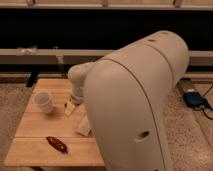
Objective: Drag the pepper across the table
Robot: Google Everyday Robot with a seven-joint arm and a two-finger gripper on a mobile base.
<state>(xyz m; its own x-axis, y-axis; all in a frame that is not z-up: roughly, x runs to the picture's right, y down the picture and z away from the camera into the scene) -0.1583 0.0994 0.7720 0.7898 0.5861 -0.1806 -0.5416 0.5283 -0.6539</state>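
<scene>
Pepper (57, 144) lies near the front edge of the surface (35, 125), apart from my tool (70, 106), which hangs over the middle beside the cup (43, 101); how open it is I cannot tell

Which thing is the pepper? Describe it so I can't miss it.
On the light wooden plank table, look near the front edge, in front of the white cup. The small dark red glossy pepper lies there, clear of the gripper by the white arm; it alone is red and tapered.
</scene>
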